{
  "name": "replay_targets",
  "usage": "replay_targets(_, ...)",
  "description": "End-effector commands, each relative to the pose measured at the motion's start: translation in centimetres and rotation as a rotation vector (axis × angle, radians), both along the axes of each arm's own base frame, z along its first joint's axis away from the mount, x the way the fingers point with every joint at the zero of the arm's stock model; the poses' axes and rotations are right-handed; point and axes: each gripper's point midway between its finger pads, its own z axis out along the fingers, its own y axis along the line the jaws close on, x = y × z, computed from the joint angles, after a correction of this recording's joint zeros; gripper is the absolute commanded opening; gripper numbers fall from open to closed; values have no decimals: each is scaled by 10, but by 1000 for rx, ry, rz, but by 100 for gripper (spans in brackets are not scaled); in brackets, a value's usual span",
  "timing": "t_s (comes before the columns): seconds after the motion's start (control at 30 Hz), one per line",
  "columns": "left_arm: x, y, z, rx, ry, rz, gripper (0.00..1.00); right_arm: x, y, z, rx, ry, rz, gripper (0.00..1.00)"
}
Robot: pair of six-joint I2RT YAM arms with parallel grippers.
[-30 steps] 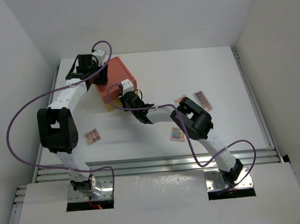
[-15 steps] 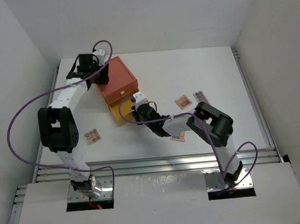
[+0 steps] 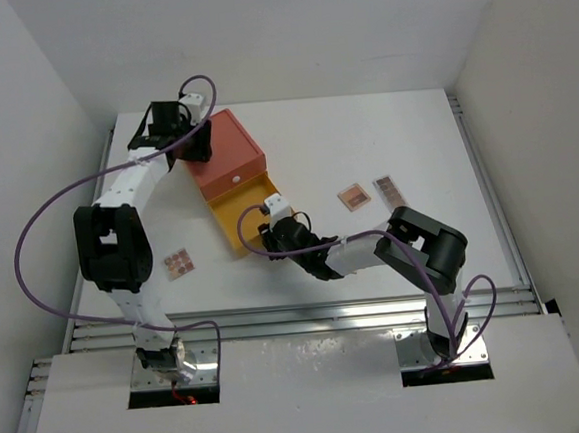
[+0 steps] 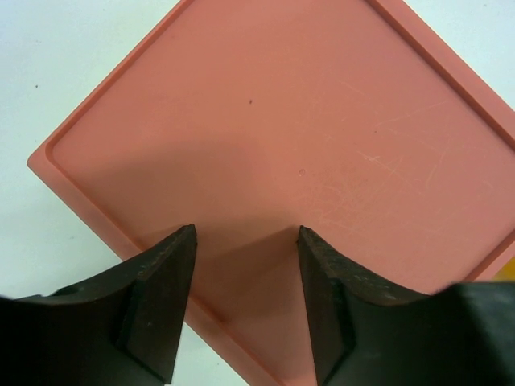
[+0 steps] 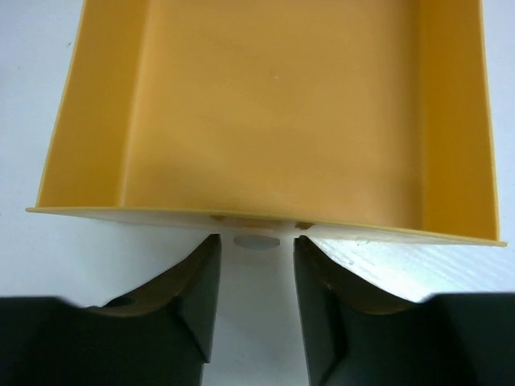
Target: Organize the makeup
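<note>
The orange box (image 3: 226, 151) stands at the back left, and its yellow drawer (image 3: 242, 218) is pulled out and empty (image 5: 273, 104). My left gripper (image 3: 192, 149) is open, fingertips on the box's orange lid (image 4: 306, 137), holding nothing. My right gripper (image 3: 270, 220) is open at the drawer's front, its tips (image 5: 256, 241) either side of the small white knob (image 5: 257, 240) with gaps on both sides. Three flat palettes lie on the table: one at the left (image 3: 179, 262) and two at the right (image 3: 354, 196), (image 3: 390, 190). No black brushes or pencils are in view.
The white table (image 3: 404, 137) is walled on the left, back and right. A metal rail (image 3: 297, 316) runs along its near edge. My right arm (image 3: 372, 250) lies low across the near middle of the table.
My right gripper has moved toward the near edge and the yellow drawer has slid out of the orange box. The palette near the front middle is now hidden under my right arm. The left gripper stays on the lid.
</note>
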Motion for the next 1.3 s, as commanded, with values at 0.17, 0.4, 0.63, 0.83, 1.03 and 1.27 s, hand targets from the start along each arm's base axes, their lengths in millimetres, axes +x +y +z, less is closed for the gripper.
replay_targets(0.17,-2,6,25,21,70,-25,100,-18,7,39,38,-52,130,77)
replay_targets(0.4,-19,0,133,56,-159,-129,100,-46,16,63,67,-33,275,99)
replay_targets(0.63,-119,61,134,567,-183,-407,100,-91,-1,68,56,48,454,99)
replay_targets(0.83,-208,72,4,691,55,-724,100,-102,-18,82,8,56,498,99)
replay_targets(1.03,-232,67,-76,485,229,-890,100,-108,-27,78,-57,52,541,99)
replay_targets(1.27,-227,66,-117,352,354,-917,100,-109,-37,68,-93,70,526,99)
